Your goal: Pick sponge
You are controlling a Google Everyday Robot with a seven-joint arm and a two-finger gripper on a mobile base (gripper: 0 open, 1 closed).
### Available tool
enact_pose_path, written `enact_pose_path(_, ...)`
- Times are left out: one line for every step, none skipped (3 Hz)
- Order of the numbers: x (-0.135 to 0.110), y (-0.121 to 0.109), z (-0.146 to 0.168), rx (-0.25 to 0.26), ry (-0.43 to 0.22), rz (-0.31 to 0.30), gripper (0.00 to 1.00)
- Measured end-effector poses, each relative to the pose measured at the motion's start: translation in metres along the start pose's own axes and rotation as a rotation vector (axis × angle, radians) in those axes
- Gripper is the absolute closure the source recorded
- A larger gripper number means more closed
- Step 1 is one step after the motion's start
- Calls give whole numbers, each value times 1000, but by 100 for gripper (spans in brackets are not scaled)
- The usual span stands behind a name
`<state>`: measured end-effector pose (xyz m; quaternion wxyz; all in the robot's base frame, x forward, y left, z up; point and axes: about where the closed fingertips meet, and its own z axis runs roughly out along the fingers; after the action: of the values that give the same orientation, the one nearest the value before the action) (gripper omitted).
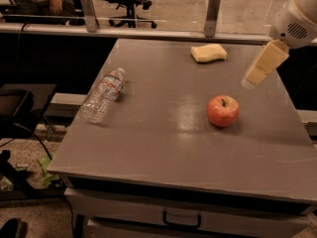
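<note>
The sponge (208, 53) lies flat near the far edge of the desk (163, 148), nothing around it to hinder a grasp, while the tool (251, 77) hangs apart to its right, above the apple (223, 111); whether it is open or closed cannot be told.

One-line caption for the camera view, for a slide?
The gripper hovers over the table, right side, short of the sponge at the far edge; apple and lying water bottle nearer.
</note>
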<state>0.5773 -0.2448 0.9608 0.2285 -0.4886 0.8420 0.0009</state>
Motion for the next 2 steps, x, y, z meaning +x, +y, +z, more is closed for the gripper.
enact_pose_path(-2, -43, 35, 15, -43, 55, 0)
enact_pose_path(-1, -79, 73, 11, -85, 110, 0)
